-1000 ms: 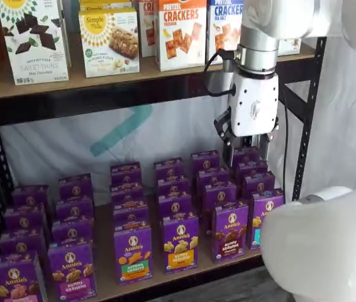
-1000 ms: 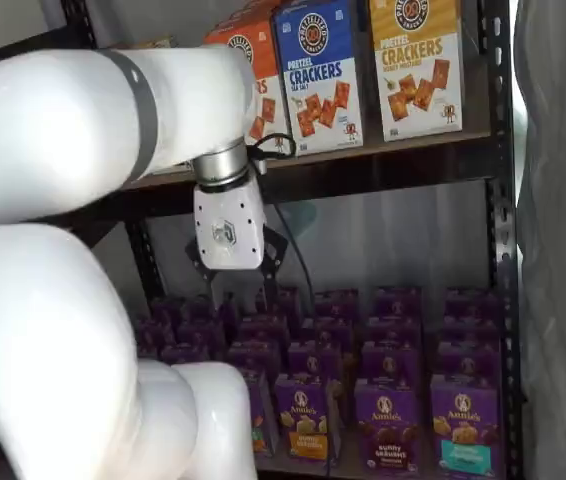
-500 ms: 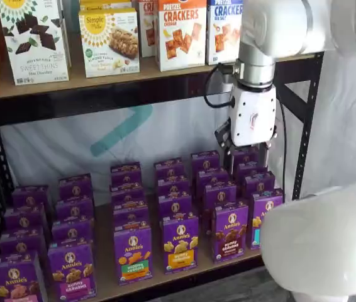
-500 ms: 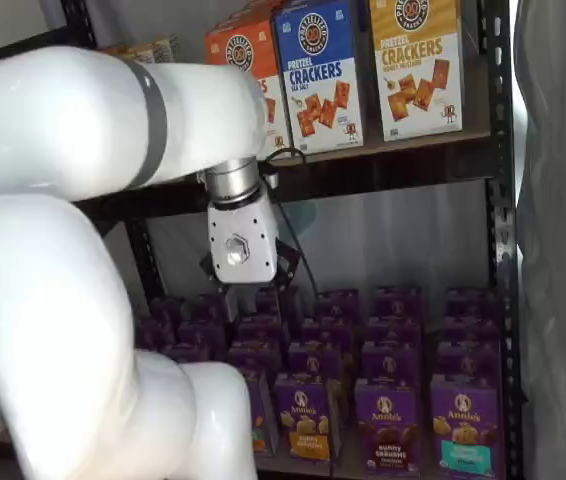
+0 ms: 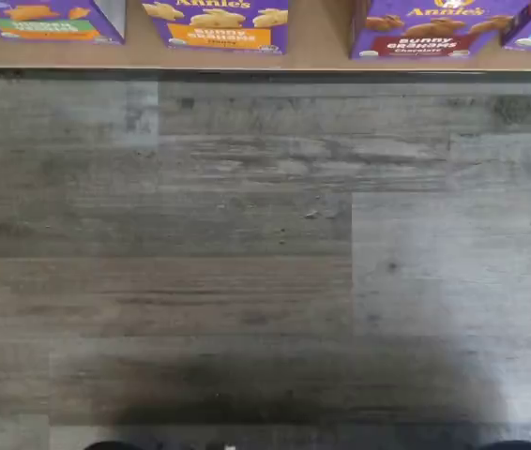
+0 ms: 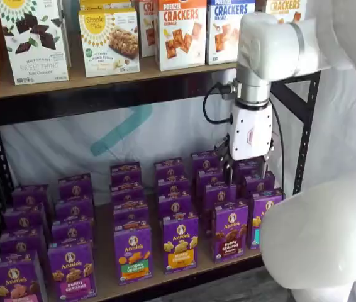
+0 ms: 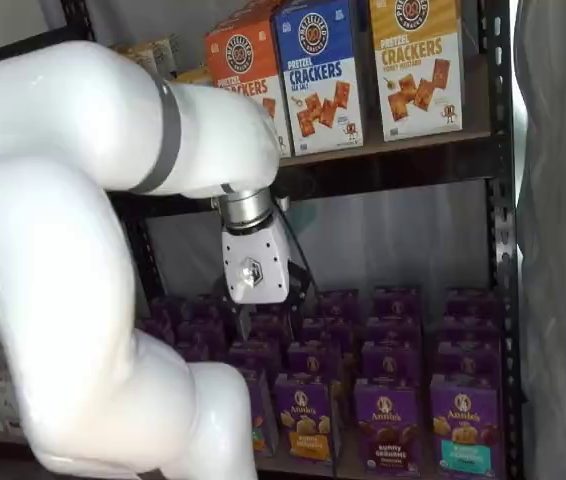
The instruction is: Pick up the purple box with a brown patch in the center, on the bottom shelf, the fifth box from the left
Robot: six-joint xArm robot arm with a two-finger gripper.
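Note:
The purple box [image 6: 230,231] stands upright in the front row of the bottom shelf [image 6: 105,280], with brown crackers pictured mid-front and a dark brown band low down. It also shows in the other shelf view [image 7: 390,425], and its lower front shows in the wrist view [image 5: 425,23] at the shelf's front edge [image 5: 322,47]. My gripper [image 6: 247,175] hangs over the floor in front of the shelf, higher than the boxes and touching none. A gap shows between its black fingers and nothing is in them. In the other shelf view the gripper [image 7: 268,305] is seen side-on.
Beside the purple box stand a carton with a yellow-orange band [image 6: 180,243] and one with a teal band [image 6: 258,221]. Cracker boxes [image 6: 181,31] fill the higher board. A black rack post [image 6: 302,138] rises to the right. My arm's white bulk [image 6: 319,245] fills one corner. Grey plank floor [image 5: 265,253] lies in front of the shelf.
The gripper has come down towards the purple boxes, shifting slightly sideways. Its fingers stay apart. No box has moved.

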